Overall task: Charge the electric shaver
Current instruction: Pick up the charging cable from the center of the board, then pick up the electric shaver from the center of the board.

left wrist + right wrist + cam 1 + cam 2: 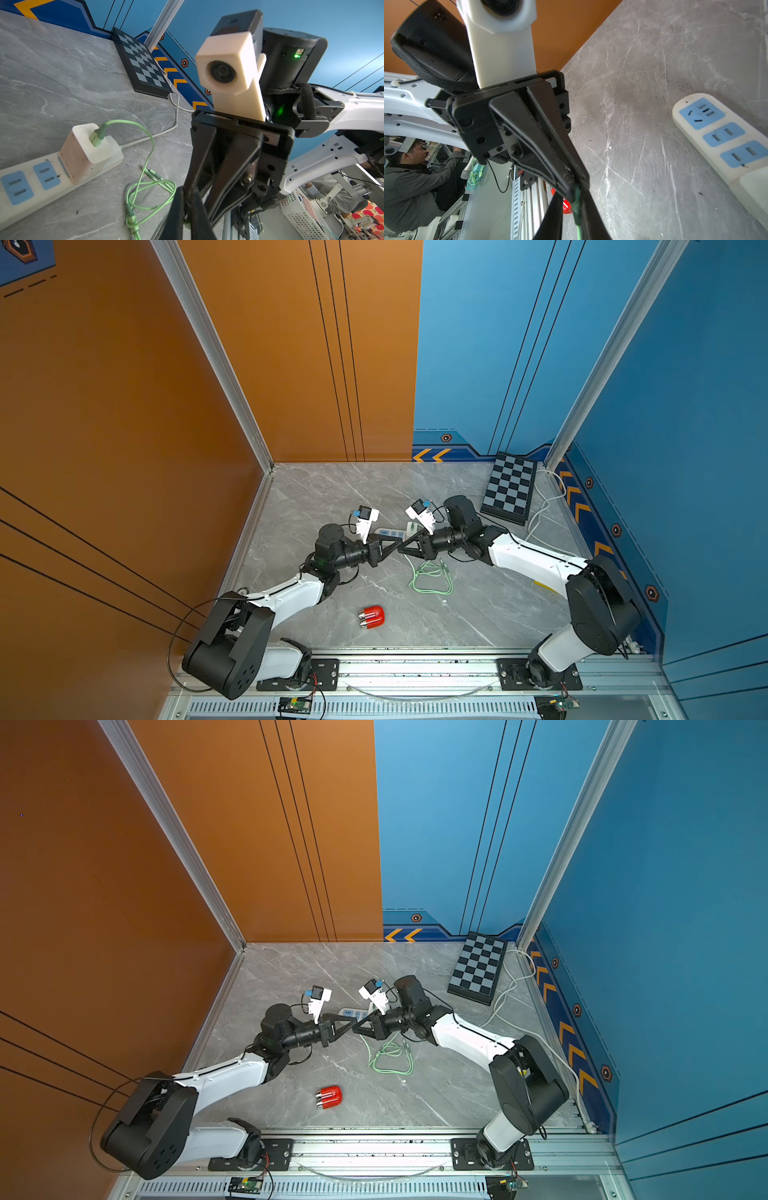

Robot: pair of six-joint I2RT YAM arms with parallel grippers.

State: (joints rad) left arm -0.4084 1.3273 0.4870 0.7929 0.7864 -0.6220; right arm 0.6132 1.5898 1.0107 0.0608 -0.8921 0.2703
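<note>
Both the left gripper (392, 547) and the right gripper (402, 549) meet tip to tip above the table (478, 605). The left one is squeezed closed. The right one is closing on the green cable (577, 209). The red electric shaver (371, 617) lies alone near the front edge, well apart from both.

Left tool (351, 1028) and right tool (357, 1029) meet at the green cable (390, 1071), the electric shaver (328, 1097) apart.
</note>
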